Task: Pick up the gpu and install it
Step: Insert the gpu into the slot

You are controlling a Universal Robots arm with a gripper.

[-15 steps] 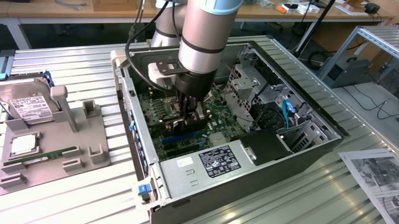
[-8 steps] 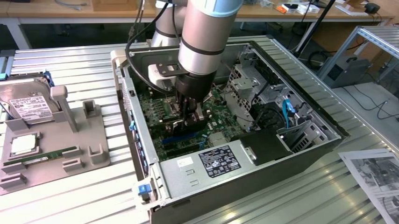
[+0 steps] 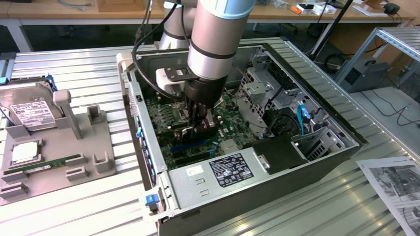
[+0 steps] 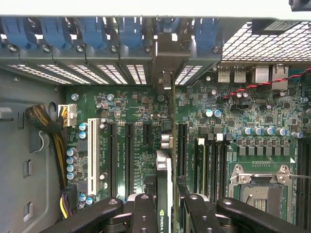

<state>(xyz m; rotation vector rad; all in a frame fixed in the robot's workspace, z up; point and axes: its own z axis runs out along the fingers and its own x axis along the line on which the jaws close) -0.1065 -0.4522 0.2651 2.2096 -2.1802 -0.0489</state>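
hand (image 4: 168, 208) gripping gpu (image 4: 164, 172), green Nvidia logo

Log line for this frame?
phase: install | gripper: shut on gpu | gpu: inside case, edge-on over motherboard | seated: cannot tell

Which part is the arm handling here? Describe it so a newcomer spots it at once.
Start at the open grey computer case on the slatted metal table, where the arm's black gripper reaches over the green motherboard. Clamped in it is the thin black gpu card, seen edge-on among long black slots; its small green logo sets it apart from them.
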